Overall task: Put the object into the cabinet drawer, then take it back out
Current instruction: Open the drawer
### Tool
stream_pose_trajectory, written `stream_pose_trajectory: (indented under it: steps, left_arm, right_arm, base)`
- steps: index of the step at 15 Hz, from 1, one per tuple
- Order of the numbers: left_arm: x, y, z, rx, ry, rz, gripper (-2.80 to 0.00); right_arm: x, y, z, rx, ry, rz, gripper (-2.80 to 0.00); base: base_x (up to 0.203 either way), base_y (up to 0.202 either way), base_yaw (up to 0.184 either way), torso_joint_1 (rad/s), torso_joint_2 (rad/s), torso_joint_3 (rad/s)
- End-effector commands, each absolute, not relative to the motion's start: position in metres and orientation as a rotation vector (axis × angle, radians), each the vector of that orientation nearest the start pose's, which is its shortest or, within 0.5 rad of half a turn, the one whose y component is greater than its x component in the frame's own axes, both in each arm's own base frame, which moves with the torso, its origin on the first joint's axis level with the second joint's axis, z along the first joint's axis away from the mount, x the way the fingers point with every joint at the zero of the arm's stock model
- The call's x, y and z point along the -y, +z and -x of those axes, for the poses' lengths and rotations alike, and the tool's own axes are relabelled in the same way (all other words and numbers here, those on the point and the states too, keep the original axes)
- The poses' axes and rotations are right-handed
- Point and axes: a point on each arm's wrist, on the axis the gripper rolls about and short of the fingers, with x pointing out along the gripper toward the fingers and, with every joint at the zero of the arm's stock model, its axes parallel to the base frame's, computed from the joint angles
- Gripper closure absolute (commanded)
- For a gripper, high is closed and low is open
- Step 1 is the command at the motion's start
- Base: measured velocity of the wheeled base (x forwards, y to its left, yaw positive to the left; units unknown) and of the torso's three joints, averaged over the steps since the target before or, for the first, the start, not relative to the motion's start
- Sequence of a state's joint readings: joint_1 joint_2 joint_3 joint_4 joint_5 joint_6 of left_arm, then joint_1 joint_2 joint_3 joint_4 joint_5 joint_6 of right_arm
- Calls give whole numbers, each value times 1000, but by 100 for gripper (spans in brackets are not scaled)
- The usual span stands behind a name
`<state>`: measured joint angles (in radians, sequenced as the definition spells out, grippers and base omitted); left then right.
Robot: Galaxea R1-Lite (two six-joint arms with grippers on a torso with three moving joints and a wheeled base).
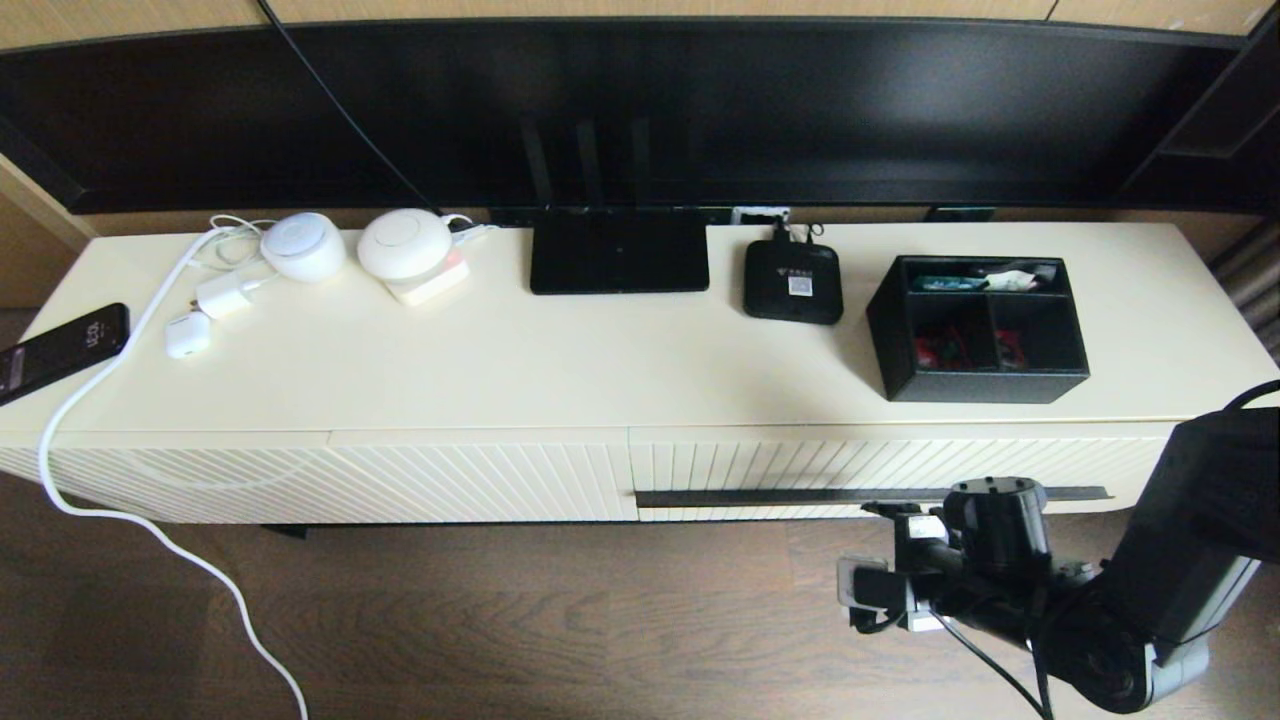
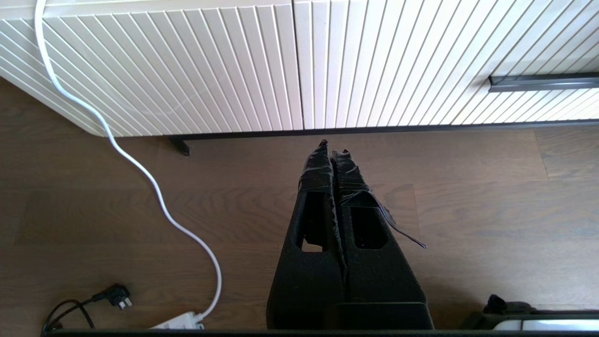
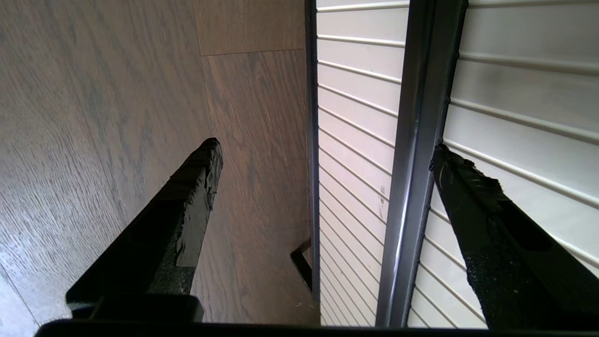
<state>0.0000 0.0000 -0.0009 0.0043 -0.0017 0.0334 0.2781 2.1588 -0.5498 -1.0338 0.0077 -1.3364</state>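
Note:
The black organizer box [image 1: 978, 328] stands on the cream cabinet top at the right, with red and teal items in its compartments. Below it the drawer [image 1: 800, 465] is shut, and its ribbed front [image 3: 355, 140] fills part of the right wrist view. My right gripper [image 3: 327, 150] is open in front of the dark bar handle [image 3: 416, 164]. The bar lies between the fingers, close to one fingertip [image 3: 449, 164]. In the head view that gripper [image 1: 893, 512] sits just under the handle [image 1: 870, 495]. My left gripper [image 2: 333, 147] is shut and empty, high over the floor.
A flat black screen base, a small black square device [image 1: 793, 282], two white round gadgets [image 1: 405, 243], chargers and a phone [image 1: 62, 350] lie on the top. A white cable [image 1: 120, 500] hangs to the wooden floor. A dark screen [image 1: 640, 110] stands behind.

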Motion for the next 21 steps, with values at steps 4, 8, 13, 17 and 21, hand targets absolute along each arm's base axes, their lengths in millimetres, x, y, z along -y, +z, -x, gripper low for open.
stream_pose_trajectory:
  steps: [4,8,13,17,21]
  left_arm:
    - [0,75,23,-5,-2,-34,0]
    - [0,75,23,-6,-2,-34,0]
    - [0,75,23,-4,-2,-34,0]
    - [0,75,23,-5,-2,-34,0]
    - [0,75,23,-5,-2,-34,0]
  right_arm:
    - [-90,10,-320,-292,608,1360,-280]
    - [-89,9,-327,-273,596,1355,-280]
    - [-84,-1,-329,-299,607,1347,-280]
    - [-85,5,-333,-273,594,1345,-280]
    - [-82,-1,-323,-310,620,1347,-280]
  base:
    - [0,0,0,0,0,0]
    - [0,0,0,0,0,0]
    - [0,0,0,0,0,0]
    - [0,0,0,0,0,0]
    - [0,0,0,0,0,0]
